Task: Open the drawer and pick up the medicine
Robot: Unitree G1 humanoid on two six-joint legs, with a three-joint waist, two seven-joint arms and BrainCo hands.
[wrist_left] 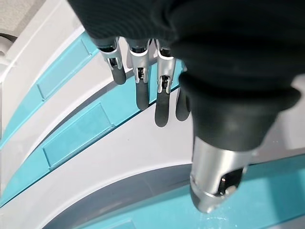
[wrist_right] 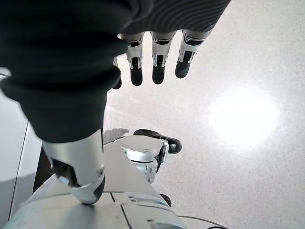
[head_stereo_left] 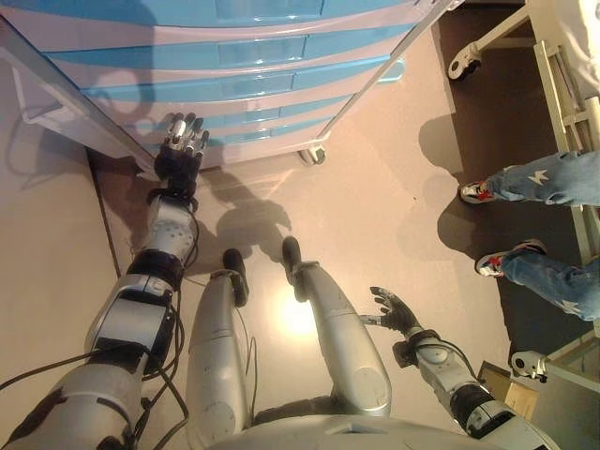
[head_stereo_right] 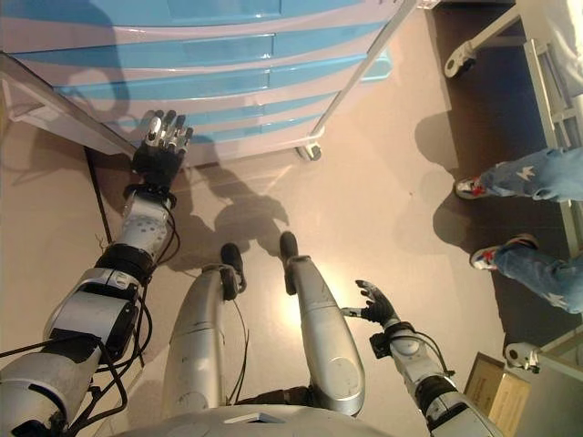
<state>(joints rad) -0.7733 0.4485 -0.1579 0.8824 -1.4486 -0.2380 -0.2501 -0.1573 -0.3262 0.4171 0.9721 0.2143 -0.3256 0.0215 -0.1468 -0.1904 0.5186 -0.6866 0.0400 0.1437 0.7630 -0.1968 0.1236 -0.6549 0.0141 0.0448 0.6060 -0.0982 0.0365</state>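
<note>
Just left hand (head_stereo_left: 178, 159) at drawers (head_stereo_left: 272, 89)

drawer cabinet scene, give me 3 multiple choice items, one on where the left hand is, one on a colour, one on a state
1. Where is the left hand?
A. raised at the lower drawer fronts of the drawer cabinet
B. resting on the bed frame
C. inside an open drawer

2. What colour are the drawer fronts?
A. red
B. light blue
C. black

3. What is the state of the right hand?
A. curled round a medicine box
B. open and empty over the floor
C. pinching a drawer handle

Answers:
1 A: the eye views show its fingers up against the lowest fronts.
2 B: light blue panels sit between pale bands.
3 B: its wrist view shows straight fingers with floor and the robot's own leg past them.
</note>
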